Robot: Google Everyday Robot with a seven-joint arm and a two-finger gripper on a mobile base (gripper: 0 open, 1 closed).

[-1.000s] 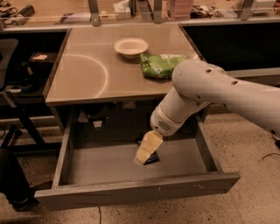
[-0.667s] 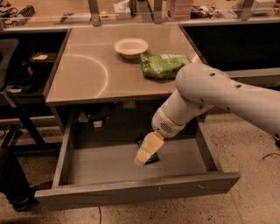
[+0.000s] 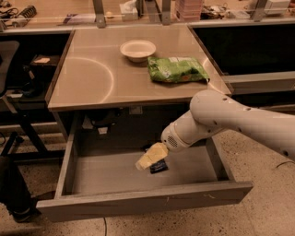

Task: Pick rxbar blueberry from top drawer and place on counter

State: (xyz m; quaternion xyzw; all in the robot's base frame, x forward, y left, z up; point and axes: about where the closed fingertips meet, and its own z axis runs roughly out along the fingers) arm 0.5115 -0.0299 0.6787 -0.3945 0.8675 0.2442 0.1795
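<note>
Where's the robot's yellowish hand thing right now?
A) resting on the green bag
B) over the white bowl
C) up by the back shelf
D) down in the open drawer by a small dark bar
D: the gripper is down inside the top drawer, right beside the rxbar blueberry, below the bowl and green bag on the counter.

A speckled stone-like floor (image 3: 269,203) fills the lower right, with a thin cable (image 3: 284,164) lying on it near the right edge. Along the top runs a tan shelf (image 3: 55,14) cluttered with small items and broken up by upright metal posts (image 3: 98,10). At far left stands a dark chair (image 3: 8,55). The light is warm and dim, throwing a pale arc of sheen on the table (image 3: 87,78). The end effector (image 3: 151,159) hangs below the table's front edge.
</note>
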